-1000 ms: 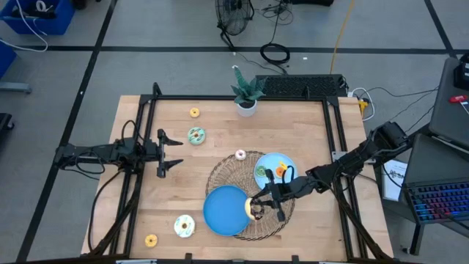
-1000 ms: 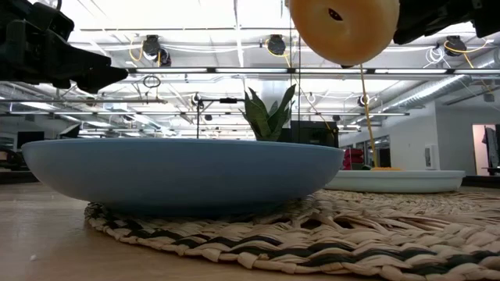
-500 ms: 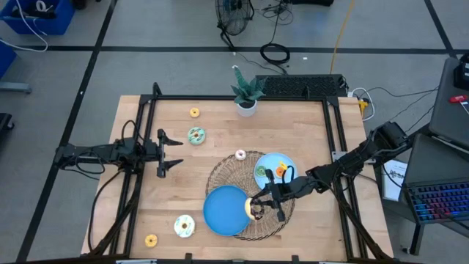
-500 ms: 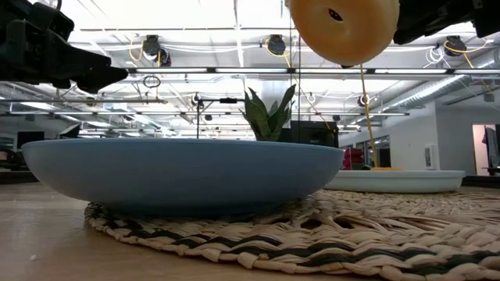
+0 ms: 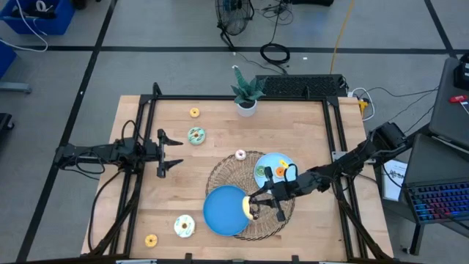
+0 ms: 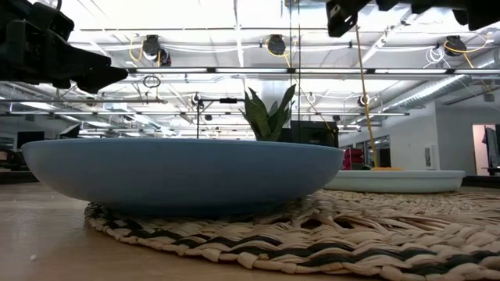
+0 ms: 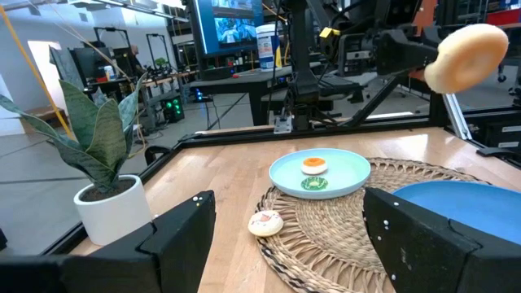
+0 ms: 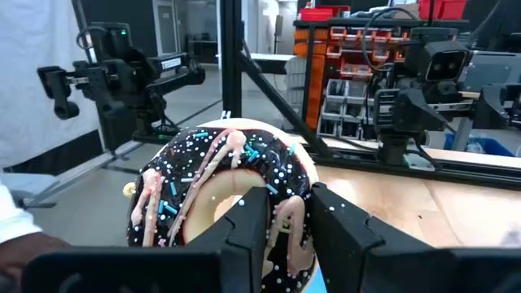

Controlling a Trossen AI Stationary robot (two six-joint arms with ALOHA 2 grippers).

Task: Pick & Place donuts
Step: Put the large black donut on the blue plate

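My right gripper (image 5: 256, 207) is shut on a chocolate-iced donut (image 8: 224, 191) with pink drizzle and sprinkles, above the right rim of the large blue plate (image 5: 220, 213). The donut's tan underside (image 7: 468, 55) shows in the left wrist view. The small light-blue plate (image 5: 276, 163) carries an orange donut (image 7: 314, 165) and a green one (image 7: 313, 184). A pink donut (image 5: 239, 155) lies on the woven mat (image 5: 218, 174). Teal (image 5: 196, 135), yellow (image 5: 194, 112), cream (image 5: 183, 225) and orange (image 5: 151, 240) donuts lie on the table. My left gripper (image 5: 174, 151) waits open at the left. My right gripper pinches one side of the donut's ring (image 8: 285, 218) between its two fingers; one finger (image 8: 248, 220) lies at the hole, the other (image 8: 330, 218) outside the rim. The fingers come about level from the table's right. The donut stands on edge, lifted clear above the plate.
A potted plant (image 5: 245, 94) stands at the table's far edge. A black frame (image 5: 242, 98) runs round the tabletop. The large blue plate (image 6: 180, 172) rests on the mat (image 6: 328, 230) near the front. Bare wood lies between the left gripper and the mat.
My right gripper has tipped upward and risen a little with the donut. In the low view the donut has gone up out of the picture's top. The gripper stays shut on it, over the large plate's right rim.
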